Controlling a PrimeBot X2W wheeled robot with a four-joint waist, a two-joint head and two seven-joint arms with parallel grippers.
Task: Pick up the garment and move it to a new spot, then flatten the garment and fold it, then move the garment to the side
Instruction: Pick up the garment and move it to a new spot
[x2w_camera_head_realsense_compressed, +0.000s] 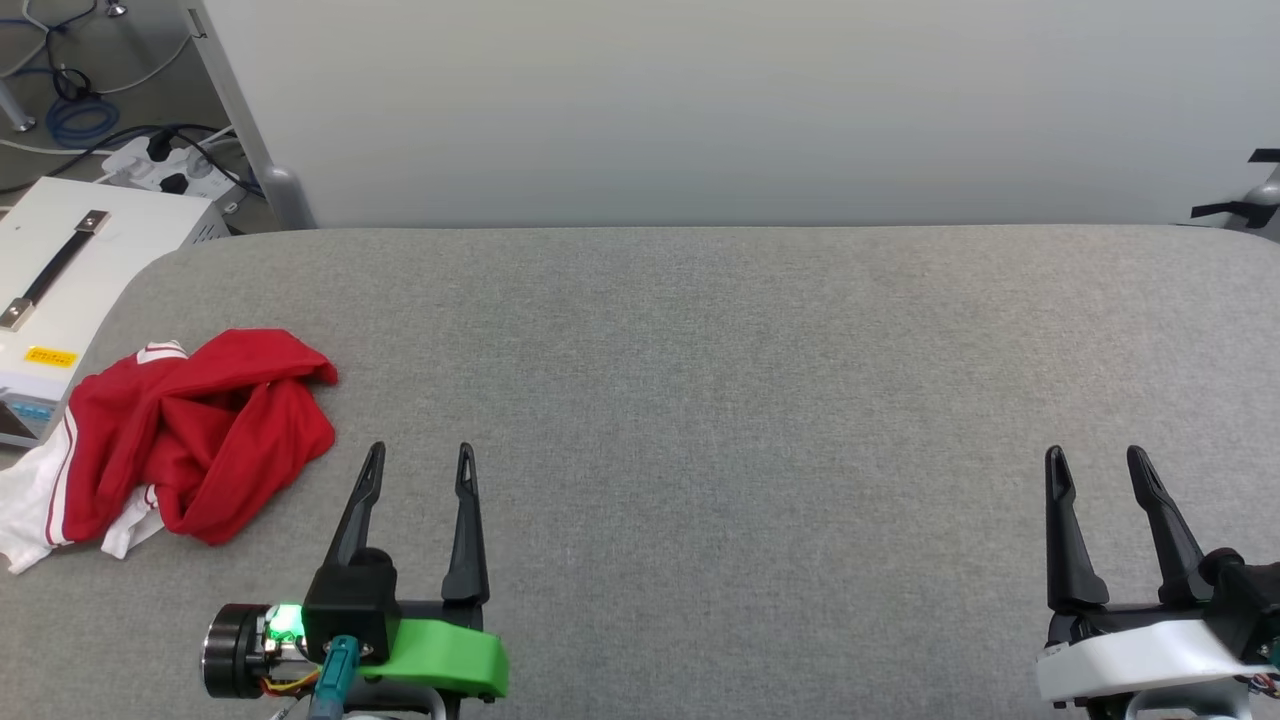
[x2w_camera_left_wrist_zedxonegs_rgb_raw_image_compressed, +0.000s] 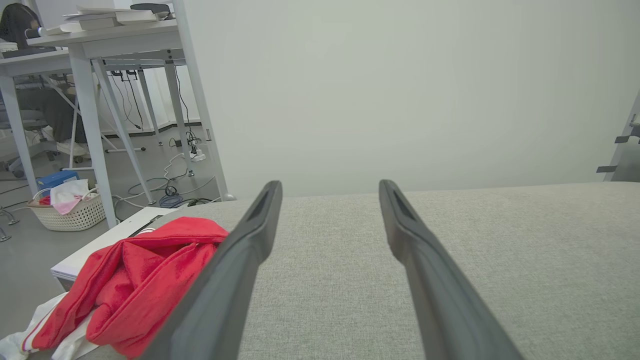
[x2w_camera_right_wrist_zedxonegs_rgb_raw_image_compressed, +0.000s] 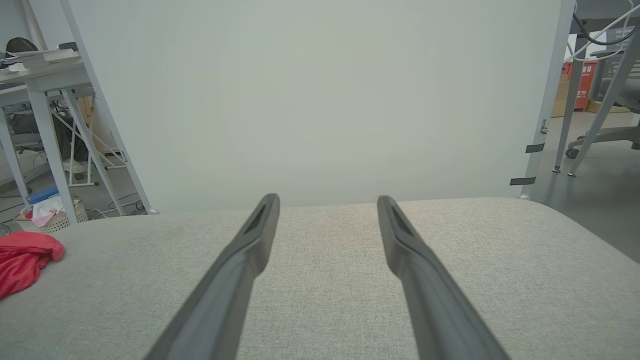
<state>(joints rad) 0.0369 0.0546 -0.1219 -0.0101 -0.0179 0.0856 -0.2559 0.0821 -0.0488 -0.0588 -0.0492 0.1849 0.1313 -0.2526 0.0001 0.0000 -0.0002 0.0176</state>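
Holds left gripper well above the grey table, fingers spread apart, nothing between them. Holds right gripper likewise at the far right, fingers apart and empty. Finds garment crumpled in a red heap at the table's left edge, white sleeve spilling toward the rim, beside a white box. Places that heap left of the left gripper's fingers, level with their tips, near, with a strip of table between. In left wrist view, shows red cloth just beside the view's left finger, partly hidden behind it. In right wrist view, puts garment well apart from the fingers, at the far left edge.
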